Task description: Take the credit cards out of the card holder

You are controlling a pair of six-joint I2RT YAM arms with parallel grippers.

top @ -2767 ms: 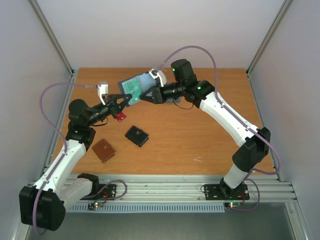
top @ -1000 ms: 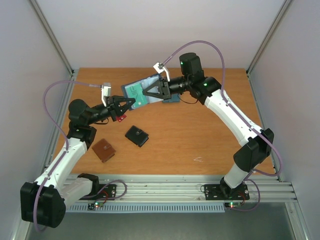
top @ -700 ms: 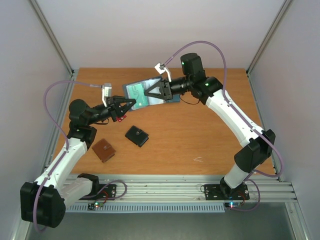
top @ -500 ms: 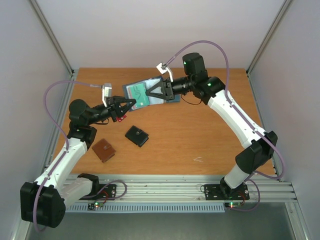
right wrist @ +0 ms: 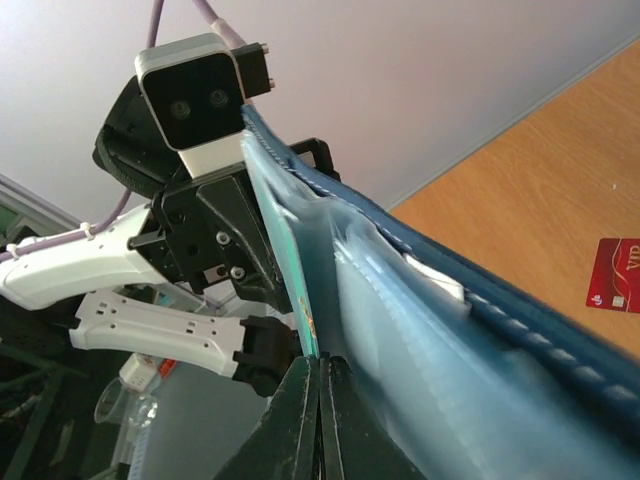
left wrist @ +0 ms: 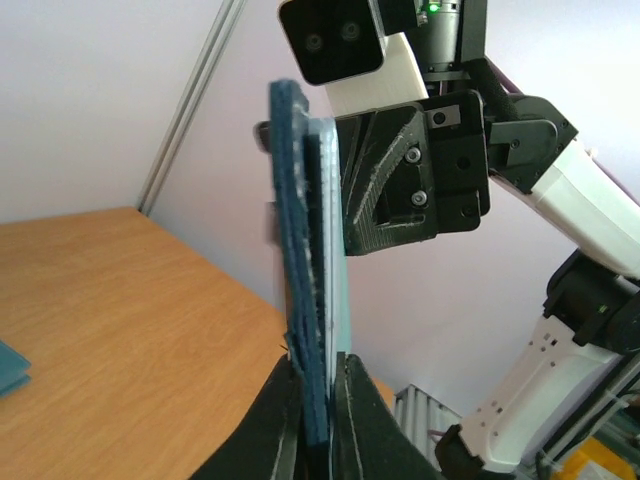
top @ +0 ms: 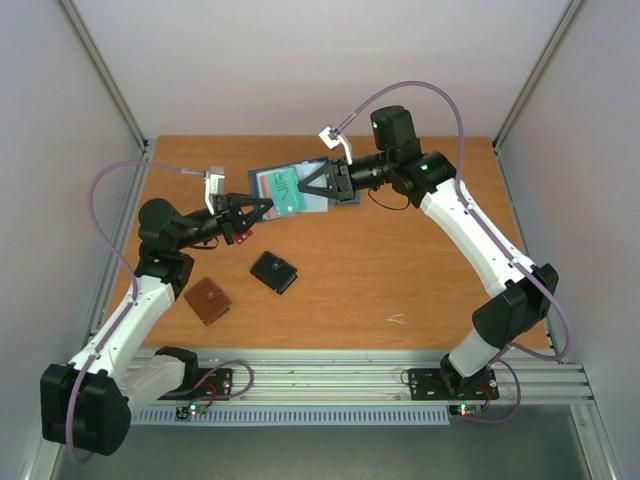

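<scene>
Bright, even light; card holder (right wrist: pixel 420 300) blurry nr lens.

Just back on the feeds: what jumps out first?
The card holder hangs in mid-air over the far table, pinched by the left gripper at its near-left corner, the right gripper's fingers closed at a card's right edge in front of it. A teal card shows inside it; a red card lies on the table under the left gripper.

Orange-brown wooden table (top: pixel 400 260) — pale walls (top: pixel 300 60) on three sides.
</scene>
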